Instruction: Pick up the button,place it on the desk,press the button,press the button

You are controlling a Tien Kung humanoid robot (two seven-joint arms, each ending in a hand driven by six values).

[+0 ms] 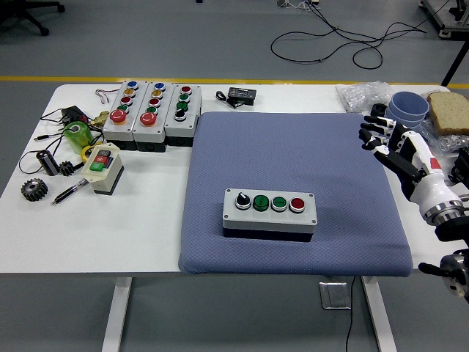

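button box (269, 213) — smooth grey plastic | mat (293, 154) — textured blue cloth | table (157, 220) — smooth white

No text, brand or number is showing clearly enough to read. The button box (270, 213) on the blue mat (293, 147) may be carrying small marks on its caps, but they are blurring out. The boxes (150, 114) left of the mat are showing no legible labels either.
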